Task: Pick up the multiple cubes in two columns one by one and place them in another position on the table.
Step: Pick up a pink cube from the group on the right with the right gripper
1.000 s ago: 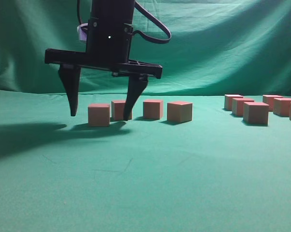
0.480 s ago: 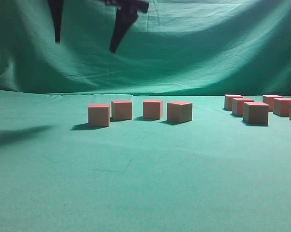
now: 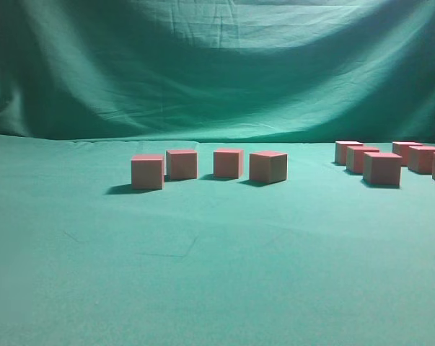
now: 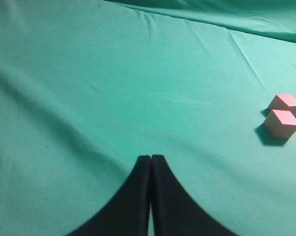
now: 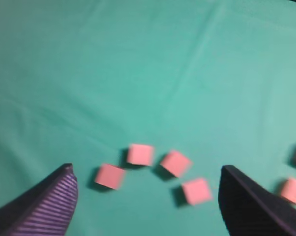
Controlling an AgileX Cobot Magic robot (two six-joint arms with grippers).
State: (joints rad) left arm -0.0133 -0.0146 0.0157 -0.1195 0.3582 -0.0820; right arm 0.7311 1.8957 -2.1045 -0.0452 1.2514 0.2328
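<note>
Several pink cubes (image 3: 147, 171) stand in a loose row at the middle of the green table (image 3: 217, 274). The two-column group of pink cubes (image 3: 381, 168) stands at the far right. Neither gripper shows in the exterior view. In the right wrist view my right gripper (image 5: 145, 179) is open and empty, high above the row of cubes (image 5: 140, 154), which looks blurred. In the left wrist view my left gripper (image 4: 151, 158) is shut and empty over bare cloth, with two cubes (image 4: 282, 123) far to its right.
A green cloth backdrop (image 3: 217, 72) hangs behind the table. Bare green cloth lies in front of the cubes and between the two groups.
The right gripper, open around the leftmost cube of the row a second ago, has risen straight up out of the exterior view. The cubes have not moved.
</note>
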